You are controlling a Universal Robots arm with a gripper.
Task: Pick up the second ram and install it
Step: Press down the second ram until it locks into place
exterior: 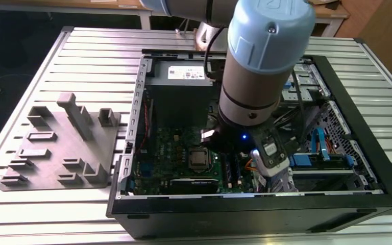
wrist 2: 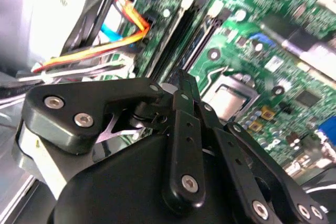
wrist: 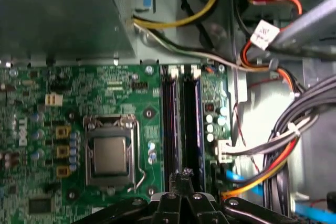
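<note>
Workshop: slatted metal bench (exterior: 59, 61), jig (exterior: 63, 148)

Even overhead light falls on the ribbed table (exterior: 59, 56) in the exterior view, while the case interior (exterior: 182, 153) sits dim. In the second wrist view the near gripper (wrist 2: 181, 90) is sharp, glare whitening the metal wall (wrist 2: 31, 19)

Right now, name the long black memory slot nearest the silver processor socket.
The long black slot bordering the silver socket; the other slots lie beyond, toward the cables.
</note>
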